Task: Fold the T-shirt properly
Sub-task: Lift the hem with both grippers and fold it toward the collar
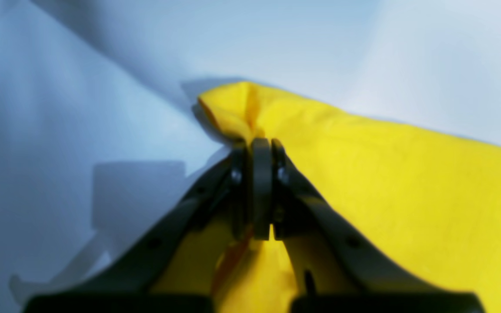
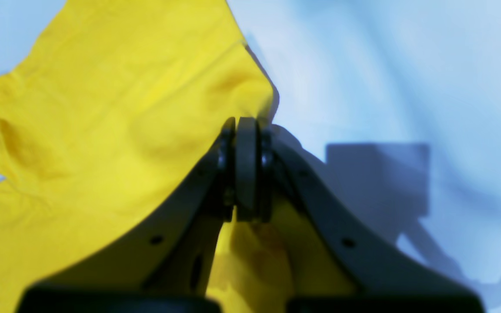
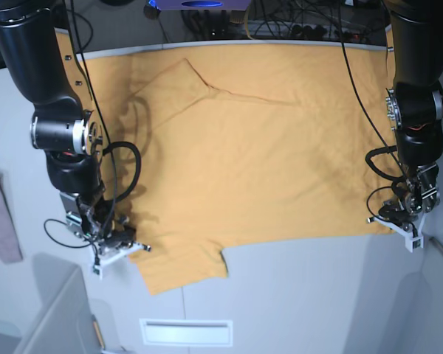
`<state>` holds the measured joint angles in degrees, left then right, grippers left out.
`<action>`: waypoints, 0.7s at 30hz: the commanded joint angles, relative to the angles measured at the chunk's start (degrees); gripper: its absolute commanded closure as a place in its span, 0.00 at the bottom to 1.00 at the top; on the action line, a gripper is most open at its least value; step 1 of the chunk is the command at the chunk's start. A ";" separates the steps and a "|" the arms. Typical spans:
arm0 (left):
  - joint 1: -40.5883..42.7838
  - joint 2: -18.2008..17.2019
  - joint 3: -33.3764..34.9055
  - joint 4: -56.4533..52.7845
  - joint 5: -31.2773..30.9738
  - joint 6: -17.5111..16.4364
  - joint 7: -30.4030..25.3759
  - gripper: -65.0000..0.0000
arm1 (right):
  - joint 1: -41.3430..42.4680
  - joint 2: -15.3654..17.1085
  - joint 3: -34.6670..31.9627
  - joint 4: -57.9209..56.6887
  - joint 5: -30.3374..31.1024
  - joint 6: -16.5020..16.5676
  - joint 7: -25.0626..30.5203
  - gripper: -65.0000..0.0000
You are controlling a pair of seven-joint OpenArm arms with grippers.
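Seen from the base camera, going left to right: a small pinkish cloth (image 3: 1, 217) lies at the table's (image 3: 295, 295) far left edge. Next, the right gripper (image 3: 112, 240) is clamped on the near left edge of the T-shirt (image 3: 258, 155), beside a sleeve. The orange-yellow shirt lies spread flat across the white table. At its near right corner, the left gripper (image 3: 404, 221) is clamped on the hem. Only the wrist cameras show the pinches up close: the left gripper (image 1: 261, 145) bunches a yellow corner (image 1: 407, 182); the right gripper (image 2: 246, 126) grips a wrinkled edge (image 2: 102, 121).
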<state>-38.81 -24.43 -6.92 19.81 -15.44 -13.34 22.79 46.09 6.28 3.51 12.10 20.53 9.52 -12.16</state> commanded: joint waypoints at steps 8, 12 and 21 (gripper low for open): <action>3.51 -0.94 -2.01 11.97 -2.62 -0.15 6.53 1.00 | -4.37 0.53 0.05 16.96 0.34 0.20 -3.97 1.00; 7.73 -1.03 -5.70 21.73 -6.05 -0.15 10.66 1.00 | -8.68 0.53 0.05 25.75 0.34 0.20 -5.73 1.00; 15.82 -0.67 -14.23 37.29 -6.49 -0.24 17.52 1.00 | -14.22 1.67 0.49 34.19 0.43 0.20 -7.66 1.00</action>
<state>-21.39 -23.79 -20.95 56.03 -21.47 -13.54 41.60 29.71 7.40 3.79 45.15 20.56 9.47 -21.15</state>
